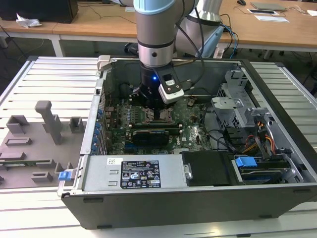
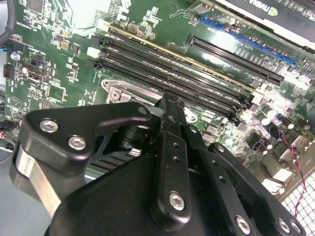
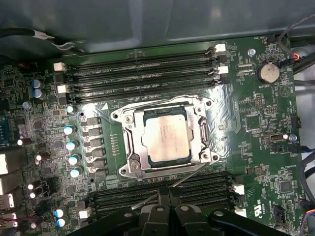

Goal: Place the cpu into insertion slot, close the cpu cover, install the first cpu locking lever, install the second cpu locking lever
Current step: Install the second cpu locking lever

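Note:
The cpu lies flat in the insertion slot on the green motherboard, its pale metal face showing through the window of the cpu cover. The cover is down over it. One thin wire lever runs along the socket's edge. A second wire lever slants away from the socket toward my fingertips. My gripper is shut just beside the socket, and I see nothing between its fingers. In the second wrist view the gripper hangs close over a socket corner. In the exterior view the gripper is inside the case above the socket.
Long black memory slots flank the socket on two sides. A black expansion card lies close by, with the power supply, a drive cage and loose cables around it. A grey parts fixture sits outside the case.

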You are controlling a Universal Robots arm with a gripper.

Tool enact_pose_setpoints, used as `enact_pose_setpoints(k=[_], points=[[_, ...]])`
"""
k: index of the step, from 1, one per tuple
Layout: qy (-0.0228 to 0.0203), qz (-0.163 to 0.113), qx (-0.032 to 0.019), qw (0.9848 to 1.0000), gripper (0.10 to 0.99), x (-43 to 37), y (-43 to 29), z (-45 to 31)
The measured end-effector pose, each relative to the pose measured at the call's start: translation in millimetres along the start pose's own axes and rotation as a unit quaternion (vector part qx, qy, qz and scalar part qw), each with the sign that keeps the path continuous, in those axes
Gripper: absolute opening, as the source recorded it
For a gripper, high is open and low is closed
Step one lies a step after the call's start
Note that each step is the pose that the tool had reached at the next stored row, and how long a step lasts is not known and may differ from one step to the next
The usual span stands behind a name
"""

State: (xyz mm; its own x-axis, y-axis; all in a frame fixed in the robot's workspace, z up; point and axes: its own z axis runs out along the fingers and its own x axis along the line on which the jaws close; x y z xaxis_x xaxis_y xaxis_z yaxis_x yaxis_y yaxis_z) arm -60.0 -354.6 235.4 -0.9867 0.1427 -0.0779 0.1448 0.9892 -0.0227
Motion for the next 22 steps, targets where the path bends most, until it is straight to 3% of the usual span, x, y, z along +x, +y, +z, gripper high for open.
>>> enact_pose_setpoints(k=[13, 17, 19, 21, 22], points=[[0.0002, 0.000, -0.0014, 1.0000, 0.106, 6.5, -0.7, 7.1], [-0.0004, 0.000, -0.0048, 1.0000, 0.106, 11.0, -2.6, 6.9], [-0.0004, 0.001, -0.0103, 0.9999, 0.106, 16.4, -6.0, 7.1], [0.0007, 0.002, -0.0247, 0.9997, 0.106, 21.5, -10.3, 8.0], [0.0012, 0.002, -0.0291, 0.9996, 0.106, 22.6, -12.4, 8.7]])
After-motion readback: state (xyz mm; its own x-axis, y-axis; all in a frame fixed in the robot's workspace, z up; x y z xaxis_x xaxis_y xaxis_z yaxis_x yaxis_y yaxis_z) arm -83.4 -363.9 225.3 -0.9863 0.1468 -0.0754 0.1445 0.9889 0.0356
